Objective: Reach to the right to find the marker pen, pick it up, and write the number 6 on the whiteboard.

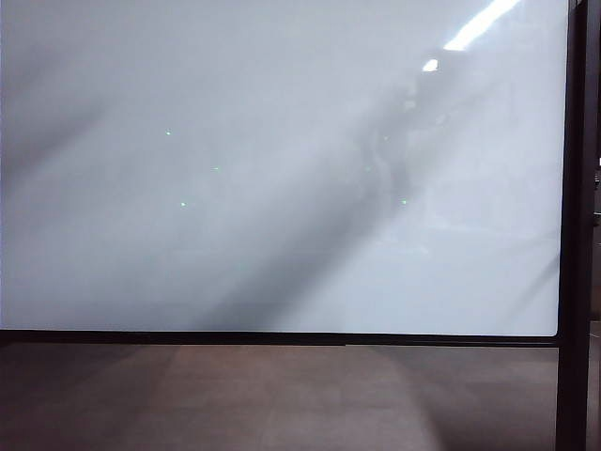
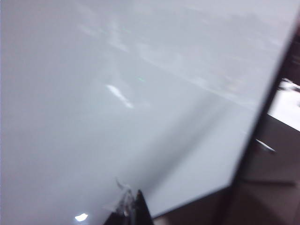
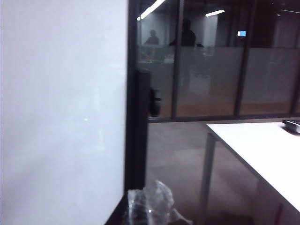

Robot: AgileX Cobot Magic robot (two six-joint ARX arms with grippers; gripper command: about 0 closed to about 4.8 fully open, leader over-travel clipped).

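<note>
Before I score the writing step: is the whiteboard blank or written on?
Blank as far as visible: the whiteboard shows only glare, shadows and faint green specks in the exterior view, with no drawn stroke in either wrist view.

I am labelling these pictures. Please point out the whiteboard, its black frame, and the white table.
whiteboard (image 1: 235,207), exterior view, bare glossy face.
black frame (image 1: 282,337), exterior view, bottom bar.
white table (image 3: 262,150), right wrist view, bare top.

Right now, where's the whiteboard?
The whiteboard fills nearly the whole exterior view, its black frame along the bottom and right edges, with floor below. No marker pen or written 6 shows in any view.
</note>
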